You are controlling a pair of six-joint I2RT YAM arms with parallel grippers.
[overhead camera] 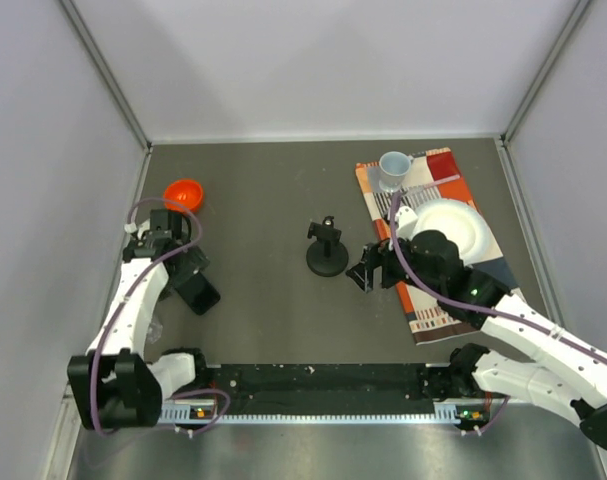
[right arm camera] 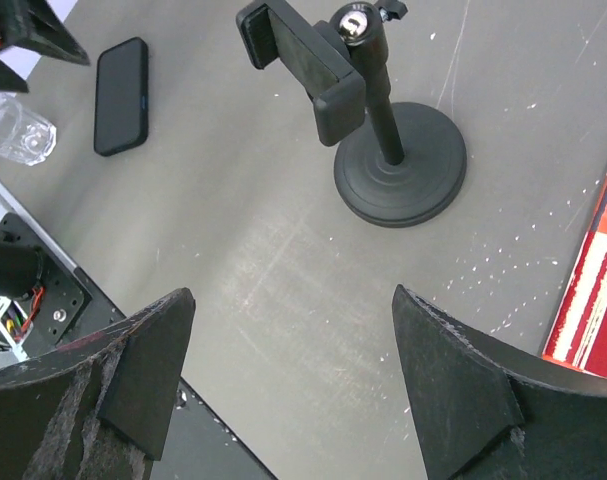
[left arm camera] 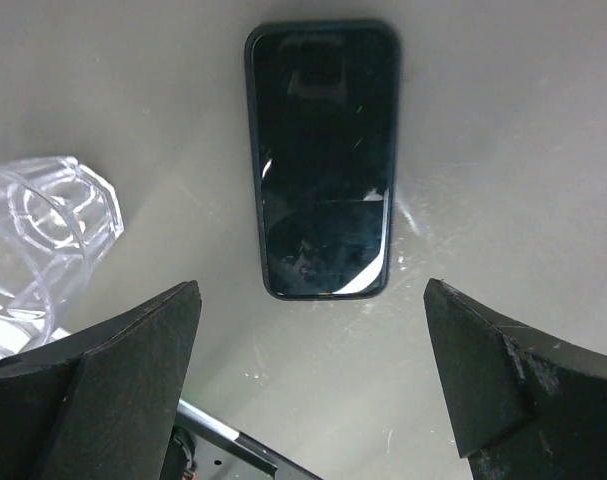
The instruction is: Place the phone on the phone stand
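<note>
The phone (left arm camera: pixel 323 160) lies flat and face up on the grey table, also seen in the top view (overhead camera: pixel 198 293) and the right wrist view (right arm camera: pixel 121 95). My left gripper (left arm camera: pixel 311 285) hovers open over its near end, one finger (left arm camera: pixel 143 340) on each side, touching nothing. In the top view this gripper (overhead camera: pixel 183 270) is at the table's left. The phone stand (overhead camera: pixel 326 250) is upright in the middle, its clamp cradle (right arm camera: pixel 298 55) empty above the round base (right arm camera: pixel 403 165). My right gripper (right arm camera: pixel 293 291) is open and empty just right of the stand (overhead camera: pixel 366 272).
A clear faceted glass (left arm camera: pixel 38 240) stands close to the left of the phone. An orange bowl (overhead camera: pixel 183 193) sits at the back left. On the right, a striped cloth (overhead camera: pixel 435 300) carries a white plate (overhead camera: pixel 453 228) and a mug (overhead camera: pixel 393 168).
</note>
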